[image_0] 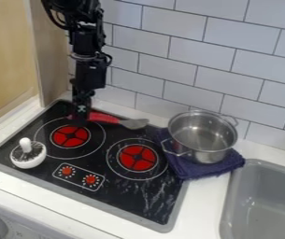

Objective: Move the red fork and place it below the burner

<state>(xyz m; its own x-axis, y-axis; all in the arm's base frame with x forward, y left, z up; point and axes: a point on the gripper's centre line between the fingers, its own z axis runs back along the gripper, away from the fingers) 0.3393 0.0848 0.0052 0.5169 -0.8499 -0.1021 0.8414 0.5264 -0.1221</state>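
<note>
Red fork (pixel 104 117), lying along the rear of the black cooktop (pixel 129 200), behind the left-hand burner (pixel 70 136) as viewed. Its red handle runs toward the gripper (pixel 80 116); its grey head points toward the steel pot (pixel 202 135). Tines cannot be made out, and the head could equally be that of a spoon or spatula. The gripper hangs steeply over the handle's end, a position that suits a grasp from above. The width of the jaws cannot be told against the dark glass, nor whether they have hold of the handle. A grip so far from the head would probably let the fork tilt or swing if lifted. The pot, with two loop handles, stands upright on a folded blue towel (pixel 213 172) that overlaps the cooktop's edge, presumably as a cushion. A white round object (pixel 29 161) rests with its knob uppermost, convenient for grasping. If "below" means toward the cooktop's front, the fork must pass the burner and be set down near the control panel (pixel 79 176); too low a path could drag it across the glass or catch the knobbed object.
</note>
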